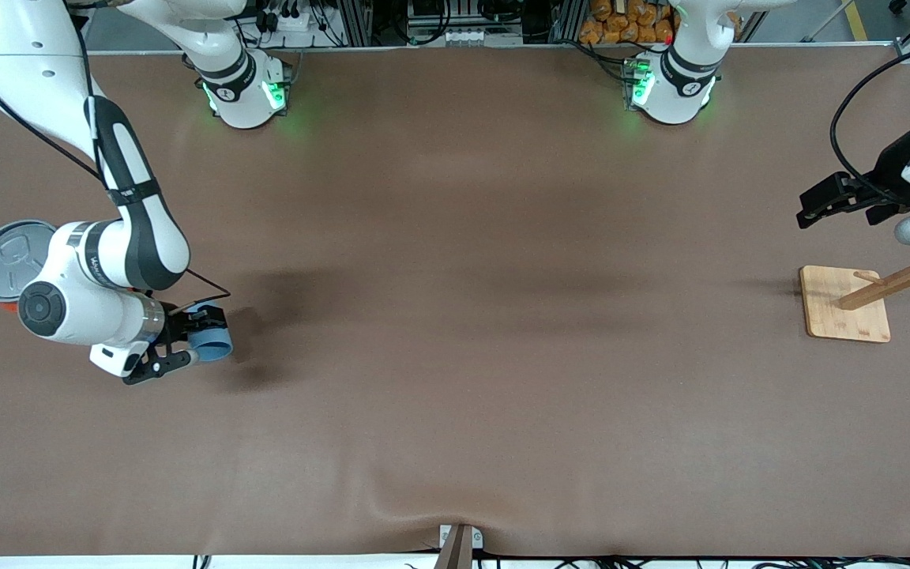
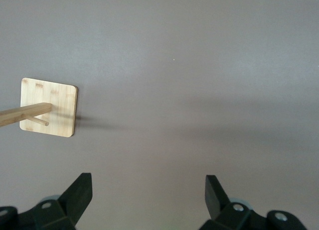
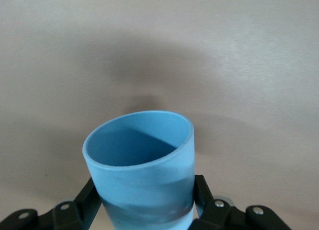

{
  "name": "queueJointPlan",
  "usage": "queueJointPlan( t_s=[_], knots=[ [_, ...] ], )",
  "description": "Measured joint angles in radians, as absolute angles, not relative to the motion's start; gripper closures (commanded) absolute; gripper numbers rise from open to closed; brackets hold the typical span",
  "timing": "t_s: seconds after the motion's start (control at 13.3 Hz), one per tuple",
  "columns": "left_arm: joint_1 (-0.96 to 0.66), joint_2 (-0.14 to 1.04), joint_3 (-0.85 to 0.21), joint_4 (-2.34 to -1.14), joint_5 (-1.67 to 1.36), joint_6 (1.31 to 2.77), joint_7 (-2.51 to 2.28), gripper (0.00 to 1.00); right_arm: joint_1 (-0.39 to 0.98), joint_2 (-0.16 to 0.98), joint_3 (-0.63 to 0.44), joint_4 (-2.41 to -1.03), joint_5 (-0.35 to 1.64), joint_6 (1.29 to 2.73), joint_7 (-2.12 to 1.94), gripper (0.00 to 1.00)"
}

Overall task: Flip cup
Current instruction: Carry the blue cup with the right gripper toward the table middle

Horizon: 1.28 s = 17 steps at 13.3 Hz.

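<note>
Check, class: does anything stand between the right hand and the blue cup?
Nothing visible does. The right hand is already shut on the cup, a finger against each side of its wall, with the open mouth tilted toward the wrist camera.

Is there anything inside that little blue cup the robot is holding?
Nothing shows inside the cup: its darker blue inner wall looks bare as the right gripper holds it on its side. The very bottom of the inside is in shadow and cannot be fully seen.

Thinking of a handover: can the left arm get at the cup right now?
Probably not: the cup sits clamped in the right gripper at the right arm's end, while the open left gripper hangs above the wooden rack.
</note>
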<state>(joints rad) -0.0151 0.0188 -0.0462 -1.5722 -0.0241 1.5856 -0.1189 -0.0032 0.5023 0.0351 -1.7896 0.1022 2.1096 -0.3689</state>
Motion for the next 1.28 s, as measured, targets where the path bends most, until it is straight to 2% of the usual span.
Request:
queueJointPlan(
  t_s=[0.23, 0.53, 0.68, 0.98, 1.28],
  knots=[
    [-0.015, 0.019, -0.046, -1.572, -0.026, 1.586, -0.119, 0.00, 0.071, 0.459, 0.047, -1.788, 0.103, 2.065, -0.408, 0.34],
    [-0.015, 0.019, -0.046, -1.572, -0.026, 1.586, -0.119, 0.00, 0.166, 0.362, 0.050, -1.788, 0.103, 2.008, -0.701, 0.34],
    [-0.015, 0.019, -0.046, -1.572, -0.027, 1.586, -0.119, 0.00, 0.191, 0.349, 0.051, -1.787, 0.103, 2.027, -0.838, 0.34],
    [-0.015, 0.019, -0.046, -1.572, -0.027, 1.586, -0.119, 0.00, 0.365, 0.389, 0.054, -1.782, 0.101, 2.171, -0.949, 0.34],
    [-0.015, 0.019, -0.046, -1.572, -0.027, 1.586, -0.119, 0.00, 0.557, 0.526, 0.052, -1.725, 0.074, 2.269, -0.946, 0.33]
  ],
)
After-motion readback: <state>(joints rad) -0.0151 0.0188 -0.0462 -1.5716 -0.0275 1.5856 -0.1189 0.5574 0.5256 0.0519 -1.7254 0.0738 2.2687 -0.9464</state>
